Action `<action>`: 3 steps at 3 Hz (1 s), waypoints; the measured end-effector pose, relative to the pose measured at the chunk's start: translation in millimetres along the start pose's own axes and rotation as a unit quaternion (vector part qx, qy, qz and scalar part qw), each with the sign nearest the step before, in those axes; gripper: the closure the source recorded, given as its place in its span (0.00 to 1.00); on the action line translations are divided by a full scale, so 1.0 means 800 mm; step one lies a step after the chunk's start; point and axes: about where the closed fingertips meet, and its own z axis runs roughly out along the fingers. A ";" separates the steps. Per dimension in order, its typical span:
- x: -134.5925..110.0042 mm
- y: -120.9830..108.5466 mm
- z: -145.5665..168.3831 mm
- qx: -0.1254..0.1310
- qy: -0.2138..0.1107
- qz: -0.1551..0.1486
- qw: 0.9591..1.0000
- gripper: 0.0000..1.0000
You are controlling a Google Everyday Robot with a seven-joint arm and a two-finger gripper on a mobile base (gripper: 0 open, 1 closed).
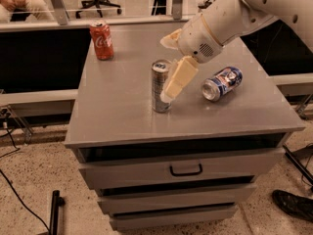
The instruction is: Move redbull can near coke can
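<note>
On table, upright redbull can against gripper, grip unclear, coke can well apart

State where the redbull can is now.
Camera view: the redbull can stands upright mid-table, the gripper close beside it, the coke can at the back-left corner.

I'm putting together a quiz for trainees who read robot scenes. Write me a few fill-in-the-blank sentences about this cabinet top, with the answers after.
1. The redbull can stands ___ near the middle of the cabinet top.
2. The blue-and-white can lies on its ___.
3. The tool hangs right beside the ___ can.
4. The coke can, at a back corner, is coloured ___.

Missing words: upright; side; redbull; red.
</note>
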 end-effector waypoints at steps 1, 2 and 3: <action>-0.001 0.001 0.002 -0.002 0.000 -0.001 1.000 0.16; -0.002 0.001 0.004 -0.003 0.000 -0.002 1.000 0.39; -0.004 0.002 0.006 -0.005 0.000 -0.003 1.000 0.63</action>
